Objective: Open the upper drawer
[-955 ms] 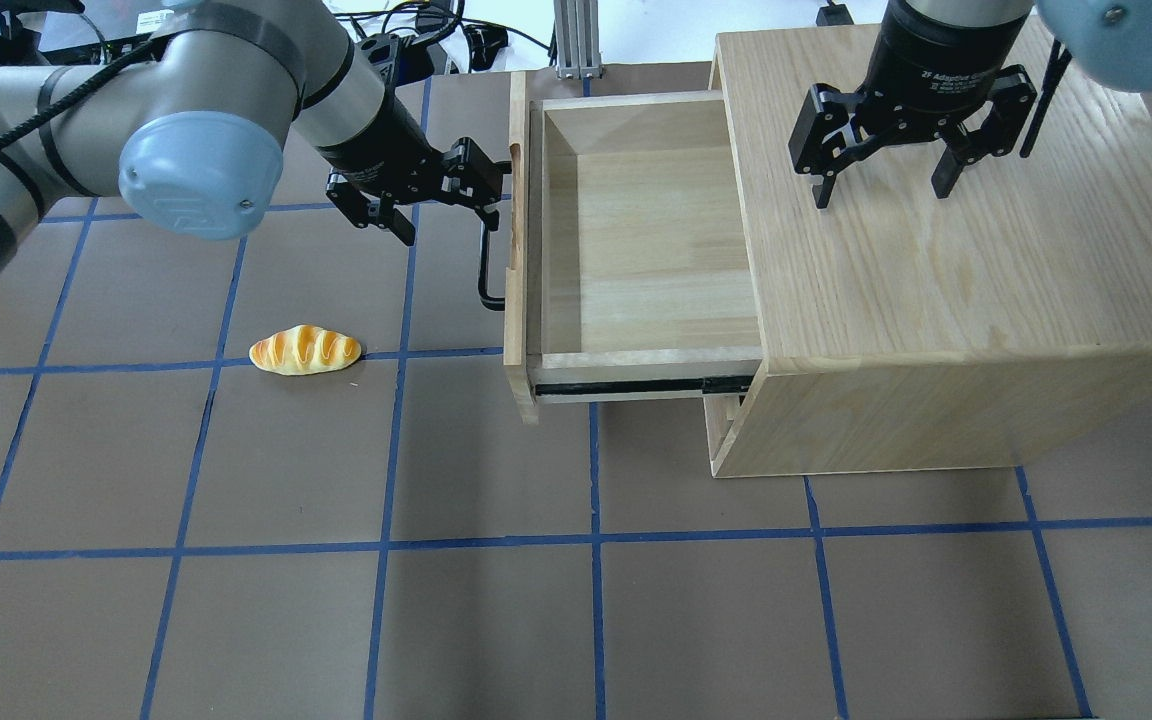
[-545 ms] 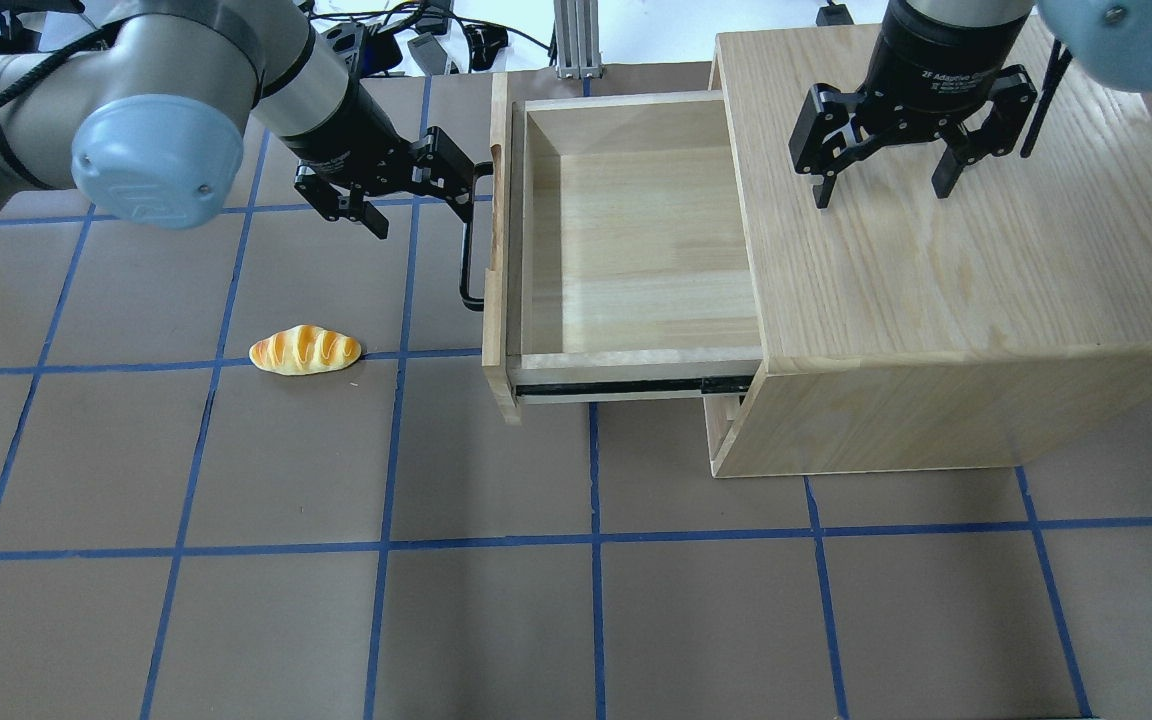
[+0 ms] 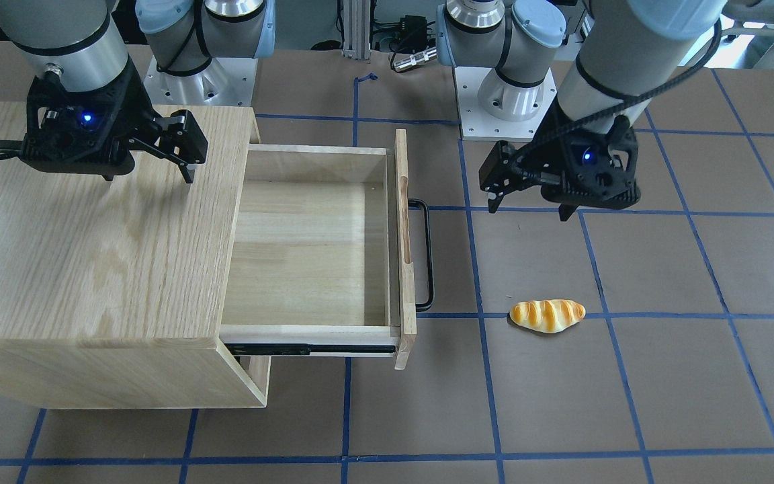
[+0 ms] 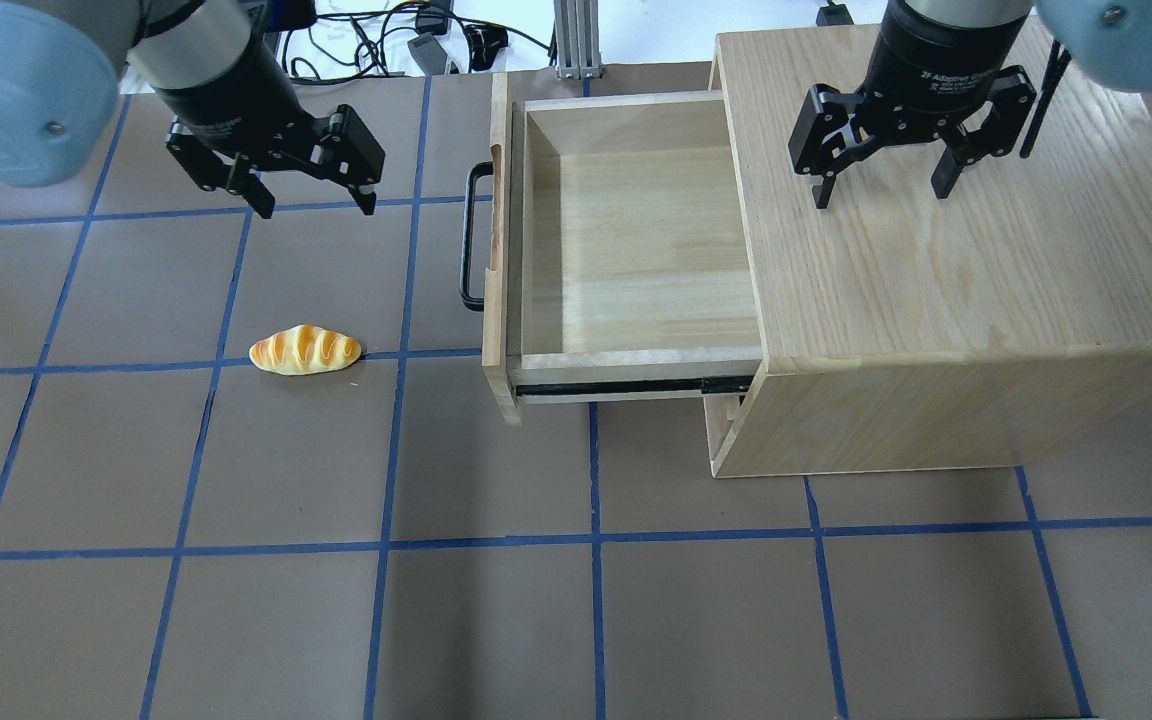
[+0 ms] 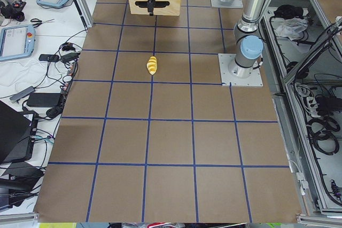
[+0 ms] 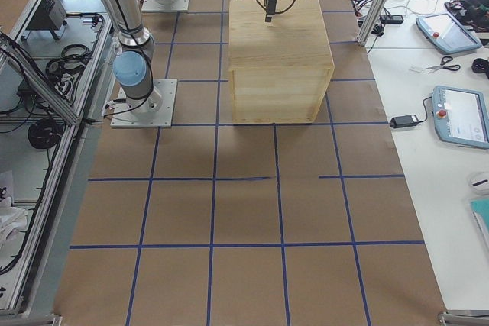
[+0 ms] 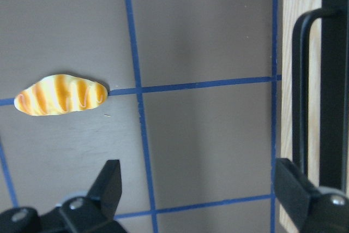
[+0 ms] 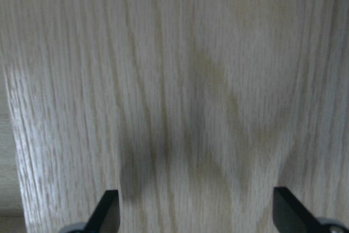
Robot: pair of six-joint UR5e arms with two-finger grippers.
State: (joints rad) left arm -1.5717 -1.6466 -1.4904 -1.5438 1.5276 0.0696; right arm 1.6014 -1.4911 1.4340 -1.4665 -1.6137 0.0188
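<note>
The upper drawer (image 4: 636, 250) is pulled far out of the oak cabinet (image 4: 936, 280), empty, its front panel toward the view's left with the black bar handle (image 4: 473, 235). It also shows in the front-facing view (image 3: 306, 255), with its handle (image 3: 425, 255). My left gripper (image 4: 311, 200) is open and empty, clear of the handle to its left above the table; it also shows in the front-facing view (image 3: 528, 205). In the left wrist view the handle (image 7: 327, 80) is at the right edge. My right gripper (image 4: 881, 190) is open just above the cabinet top.
A toy bread loaf (image 4: 304, 350) lies on the brown mat left of the drawer, and shows in the front-facing view (image 3: 547, 314) and the left wrist view (image 7: 60, 94). Below the open drawer a plain wooden front (image 4: 721, 420) stays in the cabinet.
My left gripper has let go of the handle and moved away to the left. The drawer slid out a little further, then stopped. The right gripper has not moved.
</note>
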